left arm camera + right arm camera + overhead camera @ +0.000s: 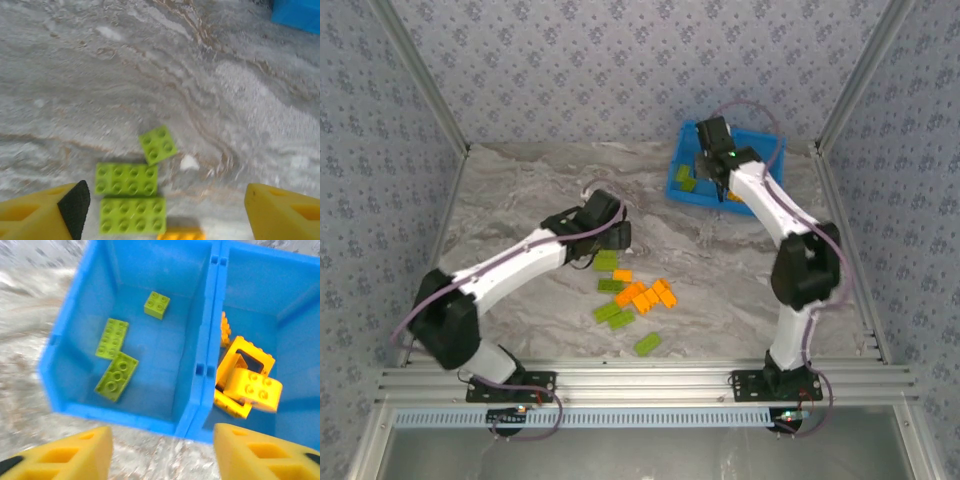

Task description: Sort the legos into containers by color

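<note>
Left tool (162, 202) apart, empty, above green bricks (127, 179) on tabletop (225, 100). Right tool (162, 452) apart, empty, over tray (200, 370), which holds greens and oranges in separate compartments. Centre left tool on one green brick, clear of orange neighbour (181, 234), then descend straight.

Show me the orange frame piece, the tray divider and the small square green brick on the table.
orange frame piece (257, 351), right wrist view, on its upper studded bar.
tray divider (207, 320), right wrist view, on its top edge.
small square green brick (158, 144), left wrist view, on its studded top face.
</note>
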Robot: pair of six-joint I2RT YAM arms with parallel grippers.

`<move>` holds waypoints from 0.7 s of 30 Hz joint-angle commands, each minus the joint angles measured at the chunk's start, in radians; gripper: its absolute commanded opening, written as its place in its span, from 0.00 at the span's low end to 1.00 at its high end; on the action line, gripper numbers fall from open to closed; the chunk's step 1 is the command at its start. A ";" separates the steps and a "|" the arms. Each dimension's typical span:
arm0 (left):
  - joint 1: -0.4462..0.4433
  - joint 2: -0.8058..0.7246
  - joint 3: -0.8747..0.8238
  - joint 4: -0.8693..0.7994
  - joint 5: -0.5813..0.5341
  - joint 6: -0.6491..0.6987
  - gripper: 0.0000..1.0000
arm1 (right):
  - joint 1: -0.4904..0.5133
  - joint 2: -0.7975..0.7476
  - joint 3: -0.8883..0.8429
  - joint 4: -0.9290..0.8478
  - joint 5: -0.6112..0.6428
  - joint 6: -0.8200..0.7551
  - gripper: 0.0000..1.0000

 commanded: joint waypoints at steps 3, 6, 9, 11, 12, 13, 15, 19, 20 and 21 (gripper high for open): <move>0.029 0.194 0.151 -0.085 0.012 -0.091 0.73 | 0.061 -0.310 -0.272 0.058 -0.021 0.085 0.90; 0.035 0.261 0.175 -0.082 0.006 -0.125 0.69 | 0.063 -0.446 -0.390 0.027 -0.031 0.114 0.96; 0.036 0.314 0.188 -0.077 0.011 -0.146 0.64 | 0.065 -0.535 -0.445 -0.018 -0.047 0.132 0.98; 0.036 0.341 0.195 -0.077 0.022 -0.160 0.60 | 0.064 -0.574 -0.469 -0.040 -0.048 0.136 0.99; 0.036 0.352 0.194 -0.075 0.025 -0.168 0.59 | 0.064 -0.588 -0.479 -0.050 -0.044 0.140 0.99; 0.036 0.363 0.192 -0.073 0.026 -0.175 0.57 | 0.065 -0.598 -0.486 -0.057 -0.044 0.142 0.99; 0.036 0.377 0.190 -0.066 0.030 -0.182 0.55 | 0.064 -0.605 -0.493 -0.065 -0.046 0.144 1.00; 0.036 0.402 0.190 -0.067 0.032 -0.188 0.48 | 0.065 -0.599 -0.494 -0.065 -0.055 0.148 1.00; 0.036 0.404 0.189 -0.067 0.032 -0.188 0.45 | 0.066 -0.597 -0.493 -0.063 -0.056 0.150 1.00; 0.036 0.404 0.188 -0.067 0.031 -0.189 0.40 | 0.066 -0.598 -0.491 -0.060 -0.058 0.153 1.00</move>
